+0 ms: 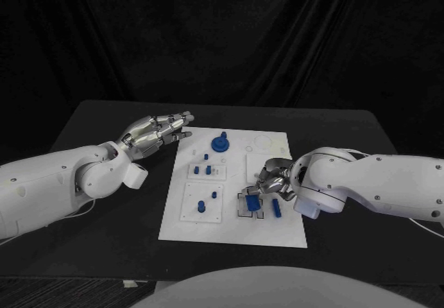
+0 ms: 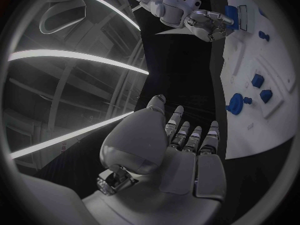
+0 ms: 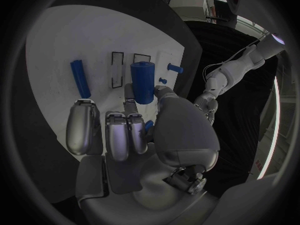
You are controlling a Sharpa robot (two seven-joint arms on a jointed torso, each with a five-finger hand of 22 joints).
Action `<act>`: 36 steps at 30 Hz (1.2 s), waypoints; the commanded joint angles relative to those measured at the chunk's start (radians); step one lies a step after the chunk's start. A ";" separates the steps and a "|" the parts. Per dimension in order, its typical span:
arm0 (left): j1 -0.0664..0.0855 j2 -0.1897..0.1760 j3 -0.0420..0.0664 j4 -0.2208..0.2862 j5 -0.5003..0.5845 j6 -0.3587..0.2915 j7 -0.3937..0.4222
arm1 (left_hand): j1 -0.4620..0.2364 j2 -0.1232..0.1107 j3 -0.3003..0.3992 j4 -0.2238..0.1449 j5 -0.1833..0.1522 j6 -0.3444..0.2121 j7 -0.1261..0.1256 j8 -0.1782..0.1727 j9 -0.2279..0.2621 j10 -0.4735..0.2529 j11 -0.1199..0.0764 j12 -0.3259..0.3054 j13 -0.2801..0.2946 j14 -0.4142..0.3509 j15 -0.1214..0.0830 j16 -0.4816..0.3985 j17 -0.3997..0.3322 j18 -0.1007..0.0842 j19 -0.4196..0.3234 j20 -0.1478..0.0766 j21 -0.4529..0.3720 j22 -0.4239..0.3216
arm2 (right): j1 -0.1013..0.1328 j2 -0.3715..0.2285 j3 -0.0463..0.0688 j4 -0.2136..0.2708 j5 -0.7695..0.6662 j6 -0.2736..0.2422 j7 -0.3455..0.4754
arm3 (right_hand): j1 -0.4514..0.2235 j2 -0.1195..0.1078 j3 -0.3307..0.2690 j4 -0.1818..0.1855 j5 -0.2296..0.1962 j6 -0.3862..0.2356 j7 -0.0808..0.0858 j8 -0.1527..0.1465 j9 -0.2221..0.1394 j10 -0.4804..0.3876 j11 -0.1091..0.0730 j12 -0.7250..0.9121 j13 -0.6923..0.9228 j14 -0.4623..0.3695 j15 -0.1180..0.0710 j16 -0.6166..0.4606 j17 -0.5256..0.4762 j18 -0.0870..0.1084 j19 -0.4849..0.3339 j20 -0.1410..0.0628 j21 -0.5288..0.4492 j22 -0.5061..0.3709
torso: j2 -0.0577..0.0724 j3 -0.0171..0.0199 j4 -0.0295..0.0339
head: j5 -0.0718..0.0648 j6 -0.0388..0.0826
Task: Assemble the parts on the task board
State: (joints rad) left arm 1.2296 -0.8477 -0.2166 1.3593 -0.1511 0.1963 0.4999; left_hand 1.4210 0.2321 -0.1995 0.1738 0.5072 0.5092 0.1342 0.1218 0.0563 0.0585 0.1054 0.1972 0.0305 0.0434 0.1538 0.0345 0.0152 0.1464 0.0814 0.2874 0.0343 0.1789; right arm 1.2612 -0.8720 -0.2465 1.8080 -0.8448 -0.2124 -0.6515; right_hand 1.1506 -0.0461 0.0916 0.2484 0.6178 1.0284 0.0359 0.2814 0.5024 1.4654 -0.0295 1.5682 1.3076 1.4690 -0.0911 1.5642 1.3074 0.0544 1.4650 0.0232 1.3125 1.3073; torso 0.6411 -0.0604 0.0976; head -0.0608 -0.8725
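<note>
Nearest, the right hand (image 1: 265, 184) sits low over the near right part of the task board (image 1: 231, 228), fingers (image 3: 117, 135) clamped on a thick blue cylinder (image 3: 142, 81), thumb against one side. Beside it a thinner blue rod (image 3: 80, 78) lies flat on the board, with one empty slot (image 3: 117, 69) between them. Step in hand looks like seating the cylinder; next move calls for lining it over its slot and pressing down. Further out, small blue pegs (image 1: 208, 170) stand mid-board and a round blue knob (image 1: 221, 142) sits at the far end. Left hand (image 1: 155, 132) hovers over the table (image 1: 102, 122) just off the board's far left corner, fingers apart, holding nothing.
</note>
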 commanded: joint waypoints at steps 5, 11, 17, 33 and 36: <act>-0.001 0.001 0.001 0.002 0.007 0.014 0.007 | -0.001 0.007 0.007 0.001 0.005 -0.002 0.002 0.007 0.001 0.002 0.006 0.003 0.001 0.000 0.009 0.002 0.000 -0.008 0.003 0.005 -0.002 0.001 | -0.010 0.008 0.000 -0.010 0.011 -0.043 -0.014 | -0.041 0.005 0.124 -0.102 -0.103 -0.015 0.005 0.039 0.086 0.105 -0.003 0.003 0.263 0.096 0.000 -0.006 0.235 0.004 0.007 -0.004 -0.011 0.185 | 0.000 -0.0001 -0.0003 | -0.001 0.000; -0.001 0.003 0.001 0.001 0.007 0.017 0.005 | -0.001 0.007 0.007 0.001 0.005 -0.002 0.002 0.007 0.001 0.002 0.006 0.003 0.001 0.000 0.009 0.002 0.000 -0.008 0.003 0.005 -0.002 0.001 | -0.012 0.011 0.000 -0.012 0.011 -0.019 -0.021 | -0.061 0.007 0.111 -0.082 -0.174 -0.015 0.007 0.037 0.080 0.105 -0.001 0.003 0.263 0.096 0.001 -0.007 0.233 0.005 0.006 -0.002 -0.014 0.184 | -0.001 0.0003 -0.0005 | 0.000 0.000; -0.001 0.002 0.001 0.001 0.007 0.018 0.004 | -0.001 0.007 0.007 0.001 0.005 -0.002 0.002 0.007 0.001 0.002 0.006 0.003 0.001 0.000 0.009 0.002 0.000 -0.008 0.003 0.005 -0.002 0.001 | -0.013 0.013 0.000 -0.009 0.011 0.003 -0.027 | -0.066 0.005 0.102 -0.074 -0.212 -0.015 0.008 0.036 0.076 0.105 0.000 0.003 0.263 0.095 0.002 -0.008 0.232 0.006 0.005 -0.001 -0.016 0.184 | 0.000 0.0004 -0.0005 | 0.000 0.000; -0.001 0.003 0.001 -0.001 0.007 0.022 0.001 | -0.001 0.007 0.007 0.002 0.005 -0.002 0.002 0.007 0.001 0.002 0.006 0.003 0.001 0.000 0.010 0.002 0.000 -0.007 0.004 0.005 -0.001 0.001 | -0.013 0.004 0.000 0.007 0.011 0.027 -0.039 | -0.066 0.002 0.098 -0.074 -0.221 -0.014 0.008 0.035 0.074 0.105 0.001 0.003 0.263 0.095 0.002 -0.009 0.229 0.007 0.003 -0.001 -0.020 0.183 | -0.001 0.0003 -0.0005 | 0.002 0.000; -0.001 0.004 0.001 -0.002 0.007 0.023 0.000 | -0.001 0.007 0.007 0.002 0.005 -0.002 0.002 0.007 0.001 0.002 0.006 0.003 0.001 0.000 0.010 0.002 0.000 -0.007 0.004 0.005 -0.001 0.001 | -0.014 0.005 0.000 0.007 0.011 0.027 -0.040 | -0.072 0.003 0.094 -0.068 -0.231 -0.013 0.009 0.034 0.072 0.105 0.002 0.003 0.263 0.095 0.003 -0.009 0.230 0.006 0.004 0.000 -0.020 0.183 | 0.000 0.0002 -0.0005 | 0.002 0.000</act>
State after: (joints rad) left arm 1.2295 -0.8465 -0.2166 1.3563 -0.1511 0.2050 0.4916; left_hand 1.4210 0.2321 -0.1967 0.1767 0.5072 0.5092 0.1341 0.1218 0.0563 0.0585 0.1053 0.1972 0.0305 0.0410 0.1561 0.0345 0.0151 0.1465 0.0814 0.2874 0.0343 0.1789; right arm 1.2506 -0.8666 -0.2464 1.8116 -0.8350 -0.2005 -0.6706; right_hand 1.0799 -0.0541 0.1676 0.1993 0.3896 1.0142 0.0501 0.3134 0.5760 1.4668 -0.0305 1.5682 1.3074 1.4689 -0.0909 1.5607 1.3074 0.0544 1.4650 0.0233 1.2953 1.3077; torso 0.6408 -0.0601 0.0969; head -0.0587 -0.8725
